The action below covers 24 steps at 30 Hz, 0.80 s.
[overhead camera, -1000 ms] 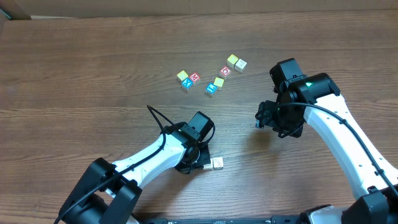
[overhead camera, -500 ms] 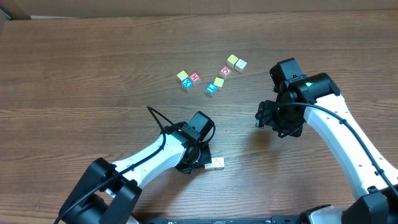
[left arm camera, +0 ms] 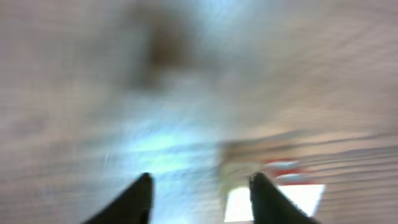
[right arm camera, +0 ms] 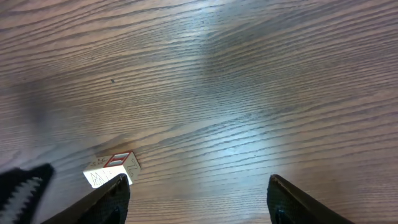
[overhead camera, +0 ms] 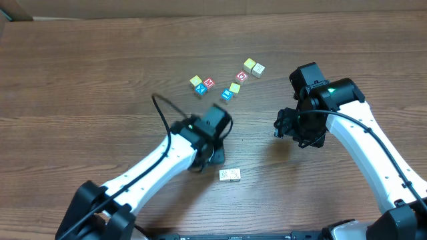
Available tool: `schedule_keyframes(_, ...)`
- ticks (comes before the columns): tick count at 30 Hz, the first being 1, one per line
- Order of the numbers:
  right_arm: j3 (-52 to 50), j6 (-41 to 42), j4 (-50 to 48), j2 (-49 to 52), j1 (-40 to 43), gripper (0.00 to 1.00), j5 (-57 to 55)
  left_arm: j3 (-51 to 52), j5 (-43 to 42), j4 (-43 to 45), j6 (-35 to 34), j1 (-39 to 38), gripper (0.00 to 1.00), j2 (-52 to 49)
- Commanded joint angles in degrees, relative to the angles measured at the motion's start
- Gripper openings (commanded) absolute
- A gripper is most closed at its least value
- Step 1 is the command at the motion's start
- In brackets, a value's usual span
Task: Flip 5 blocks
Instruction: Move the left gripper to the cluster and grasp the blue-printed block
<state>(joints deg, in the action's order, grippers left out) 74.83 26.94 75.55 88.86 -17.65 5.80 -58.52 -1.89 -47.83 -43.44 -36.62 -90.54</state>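
- Left gripper (overhead camera: 213, 159): jaws parted, nothing between them; its wrist view is blurred.
- Two pale blocks lie side by side on the table (overhead camera: 80, 80), just beside the left fingertips at about 4 o'clock, not touching them.
- Right gripper (overhead camera: 281, 127): jaws wide apart and empty; the pale blocks sit near 8 o'clock from it, well apart.
- Other blocks (overhead camera: 227, 93) cluster at 12 o'clock from the left gripper.

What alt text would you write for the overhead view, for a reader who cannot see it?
Over a wooden table, the left gripper hangs open just beside a pair of pale blocks. The right gripper is open over bare wood, and a scatter of coloured blocks lies farther back.
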Motion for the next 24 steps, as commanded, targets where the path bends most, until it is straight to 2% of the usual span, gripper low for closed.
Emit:
schedule_keyframes(1, 1.16, -0.46, -0.15, -1.11, 0.04, 0.72, 0.31, -4.7, 2.49, 0.39, 7.78, 2.54, 0.52, 0.87)
schedule_keyframes(4, 1.16, -0.46, 0.13, -1.09, 0.04, 0.72, 0.31, -6.73, 1.53, 1.62, 10.58, 5.68, 0.63, -0.17)
schedule_keyframes(7, 1.16, -0.46, 0.52, -1.11, 0.04, 0.72, 0.31, -8.2, -1.9, 4.2, 15.56, 8.9, 0.64, -1.6)
schedule_keyframes(13, 1.16, -0.44, 1.09, -1.11, 0.04, 0.72, 0.31, -15.02, -5.64, 3.8, 25.59, 13.05, 0.77, -8.0)
schedule_keyframes(19, 1.16, -0.44, 1.11, -1.11, 0.04, 0.72, 0.33, -24.3, -7.69, -0.5, 33.42, 12.81, 0.79, -16.72)
schedule_keyframes(24, 1.16, -0.44, 1.14, -1.11, 0.04, 0.72, 0.33, -32.35, -10.14, -3.89, 34.12, 12.61, 0.79, -24.28)
